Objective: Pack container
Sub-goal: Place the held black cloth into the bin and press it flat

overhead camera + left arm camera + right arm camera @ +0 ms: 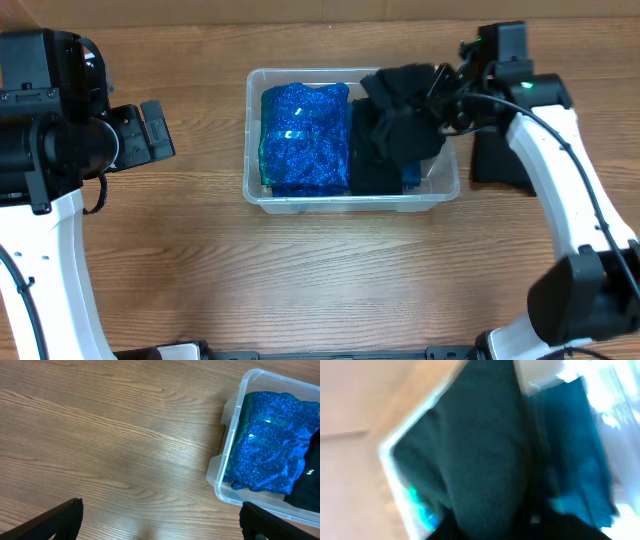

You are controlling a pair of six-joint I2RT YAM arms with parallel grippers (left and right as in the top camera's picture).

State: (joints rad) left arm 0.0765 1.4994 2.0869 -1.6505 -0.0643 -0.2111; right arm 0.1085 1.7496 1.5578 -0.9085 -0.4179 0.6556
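The clear plastic container [252, 190] stands in the middle of the wooden table. A blue glittery cloth [305, 138] fills its left half, and a black cloth [390, 135] lies beside it, with a second black cloth hanging over the right part. My right gripper [447, 95] is at the container's far right corner, shut on the second black cloth. In the blurred right wrist view this black cloth [480, 455] fills the middle of the frame and hides the fingers. My left gripper [160, 130] is open and empty over bare table left of the container. The left wrist view shows its open jaws [160, 520], the container [227, 467] and the blue cloth [270, 435].
A dark shape [498, 160] lies on the table just right of the container, under the right arm. Bare wood lies in front of and left of the container.
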